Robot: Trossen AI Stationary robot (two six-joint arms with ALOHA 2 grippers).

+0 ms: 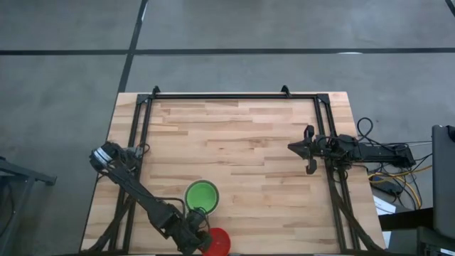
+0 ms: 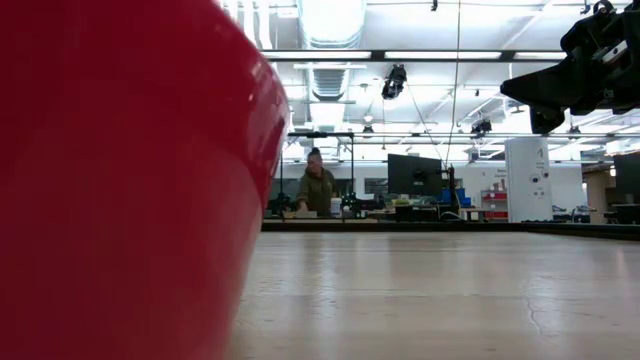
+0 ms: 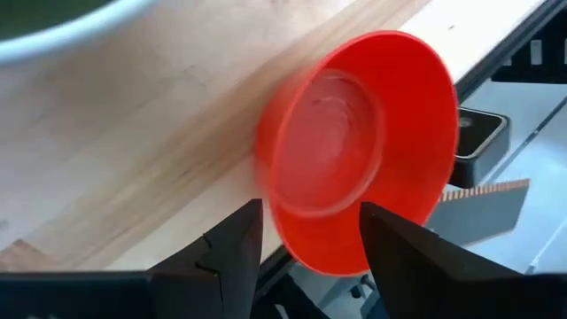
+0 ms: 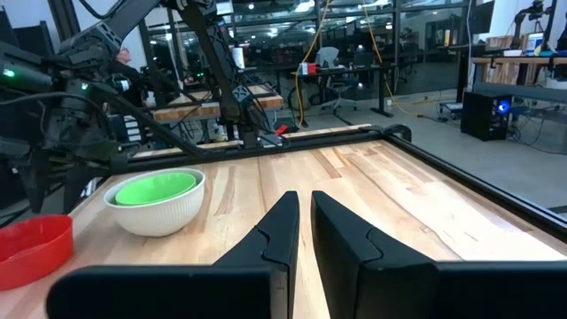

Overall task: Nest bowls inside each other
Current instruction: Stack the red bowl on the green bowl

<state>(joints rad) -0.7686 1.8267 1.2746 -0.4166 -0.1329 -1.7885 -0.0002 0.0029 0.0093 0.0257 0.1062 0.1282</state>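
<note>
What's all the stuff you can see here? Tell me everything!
red bowl: one, red, at the table's near edge, partly hanging over it
white bowl: one, white, just behind the red bowl
green bowl: at least one, bright green, nested inside the white bowl
table: one, light wood with a dark frame
person: one, far off in the room behind the table
left gripper: one, dark, jaws open around the red bowl
right gripper: one, dark, jaws nearly shut, waiting at the table's right side

No writing, label, brand, number or sign can be read anywhere in these views, neither on the bowls, the desk nor the room behind.
</note>
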